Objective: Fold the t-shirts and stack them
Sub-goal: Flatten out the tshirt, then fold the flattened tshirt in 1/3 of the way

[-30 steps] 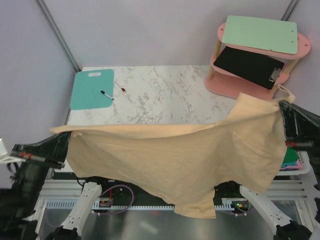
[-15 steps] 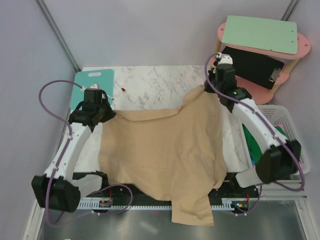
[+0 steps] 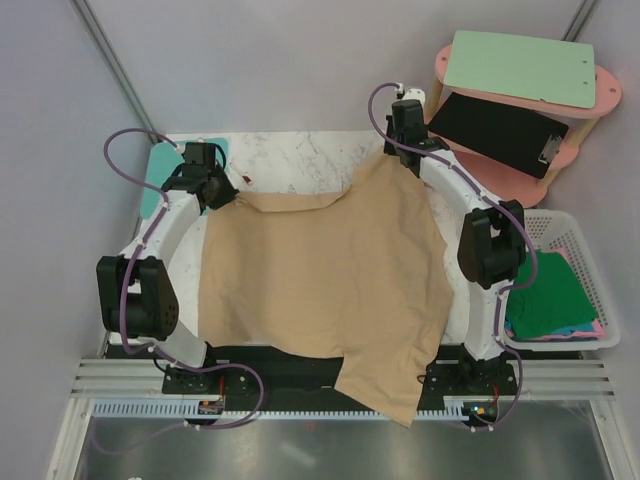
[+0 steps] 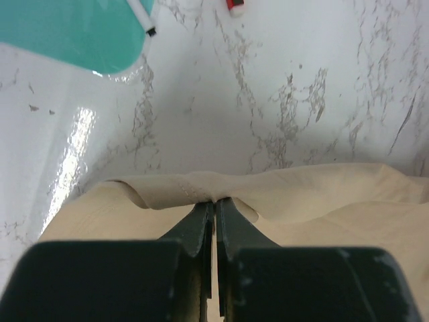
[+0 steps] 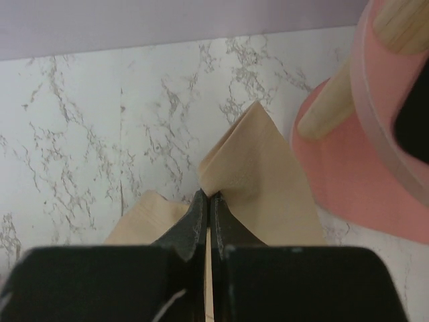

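Observation:
A tan-beige t-shirt [image 3: 330, 280] lies spread over the marble table [image 3: 300, 160], its near part hanging off the front edge. My left gripper [image 3: 222, 195] is shut on the shirt's far left hem [image 4: 194, 191], pinched between both fingers. My right gripper [image 3: 398, 150] is shut on the far right corner [image 5: 248, 161] of the same shirt, close to the pink shelf. Green, blue and pink t-shirts [image 3: 548, 295] lie in the white basket at the right.
A teal board [image 3: 160, 185] with a marker [image 4: 142, 17] on it lies at the far left, a small red item [image 4: 234, 5] beside it. The pink two-tier shelf [image 3: 480, 170] holds a mint-green clipboard [image 3: 520, 65] and a black one [image 3: 500, 130]. White basket [image 3: 590, 235] at right.
Both arms have swung from high and outward to far across the table, carrying the tan shirt from hanging in the air to lying spread on the marble.

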{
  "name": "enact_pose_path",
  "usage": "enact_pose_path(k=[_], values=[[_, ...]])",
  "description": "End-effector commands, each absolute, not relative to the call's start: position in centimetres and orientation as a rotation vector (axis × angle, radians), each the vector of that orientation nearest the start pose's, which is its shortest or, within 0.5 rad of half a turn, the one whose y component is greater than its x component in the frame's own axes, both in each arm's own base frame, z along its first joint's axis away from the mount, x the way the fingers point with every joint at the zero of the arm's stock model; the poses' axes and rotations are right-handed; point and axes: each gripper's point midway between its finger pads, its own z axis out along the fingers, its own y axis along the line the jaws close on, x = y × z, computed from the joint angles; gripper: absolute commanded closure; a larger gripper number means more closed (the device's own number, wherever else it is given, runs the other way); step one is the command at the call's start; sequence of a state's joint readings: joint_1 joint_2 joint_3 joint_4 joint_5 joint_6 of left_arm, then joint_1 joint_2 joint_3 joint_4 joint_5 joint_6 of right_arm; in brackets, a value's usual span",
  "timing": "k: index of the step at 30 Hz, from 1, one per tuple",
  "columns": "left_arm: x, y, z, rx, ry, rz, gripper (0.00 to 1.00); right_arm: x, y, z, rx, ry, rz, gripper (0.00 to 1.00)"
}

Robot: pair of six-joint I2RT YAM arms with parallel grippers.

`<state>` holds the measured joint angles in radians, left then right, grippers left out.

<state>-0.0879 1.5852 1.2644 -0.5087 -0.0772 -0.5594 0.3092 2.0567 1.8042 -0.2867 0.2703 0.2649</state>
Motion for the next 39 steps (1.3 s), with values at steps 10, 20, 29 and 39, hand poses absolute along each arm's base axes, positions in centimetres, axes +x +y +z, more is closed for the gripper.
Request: enact_pose_path(k=[10,20,29,39], values=[[42.5,-1.8,16.4,-0.661,2.213,-0.199,0.98,55.1,12.8,25.5,0.218,1.917,0.114,1.0],[41.9,-0.4,11.9,-0.783,2.304,-0.242,0.98,43.7,11.7,21.4,0.214,2.021,0.144,1.0],[41.0,-0.9,10.1,-0.793,2.353,-0.272,0.98,35.9,11.4,15.7,0.203,2.181,0.134,1.0],[38.8,-0.8,9.9,-0.792,2.354,-0.263,0.98,31.0,10.8,11.9,0.234,2.282,0.117,1.0]])
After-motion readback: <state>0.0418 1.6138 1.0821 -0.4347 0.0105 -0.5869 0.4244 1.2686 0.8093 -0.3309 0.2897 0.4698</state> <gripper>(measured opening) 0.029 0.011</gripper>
